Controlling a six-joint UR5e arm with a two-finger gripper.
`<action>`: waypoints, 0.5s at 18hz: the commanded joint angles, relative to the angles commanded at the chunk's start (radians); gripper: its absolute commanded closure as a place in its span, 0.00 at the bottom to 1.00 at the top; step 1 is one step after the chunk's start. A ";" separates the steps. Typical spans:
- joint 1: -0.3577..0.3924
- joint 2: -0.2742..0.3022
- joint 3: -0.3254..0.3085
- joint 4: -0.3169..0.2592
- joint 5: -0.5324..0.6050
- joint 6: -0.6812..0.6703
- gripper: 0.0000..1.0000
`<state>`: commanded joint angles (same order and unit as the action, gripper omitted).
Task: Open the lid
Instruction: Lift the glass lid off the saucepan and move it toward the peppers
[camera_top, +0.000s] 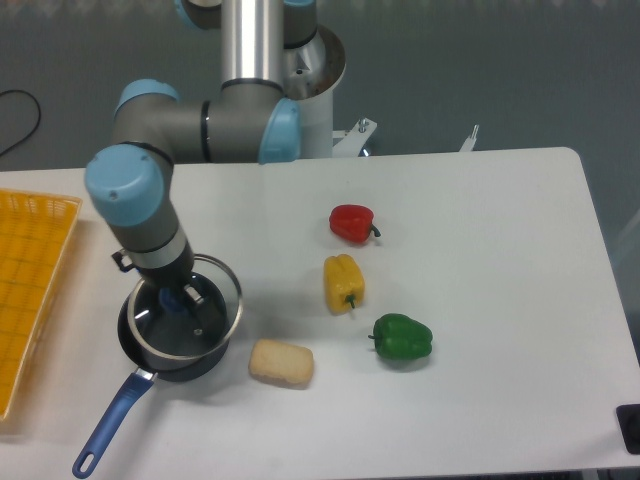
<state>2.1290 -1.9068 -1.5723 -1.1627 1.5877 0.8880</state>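
One lid (190, 318) (gripper-held (181, 298)), three peppers (344, 282)

Clear glass lid (190, 318) with blue knob; dark saucepan (175, 362), blue handle; red (352, 222), yellow (343, 282), green (402, 338) peppers; yellow basket (25, 290).

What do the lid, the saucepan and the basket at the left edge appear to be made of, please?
The lid looks like clear glass within a shiny metal rim, since the pan's dark inside shows through it; its blue knob is probably plastic. The saucepan seems dark, matte coated metal, with a glossy blue handle, likely plastic. The basket looks like yellow moulded plastic, given its open grid.
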 joint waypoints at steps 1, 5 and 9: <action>0.014 0.002 0.000 -0.009 -0.002 0.021 0.43; 0.083 0.017 -0.002 -0.043 0.000 0.112 0.43; 0.149 0.017 0.000 -0.046 0.000 0.199 0.43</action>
<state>2.2778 -1.8899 -1.5723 -1.2088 1.5877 1.0874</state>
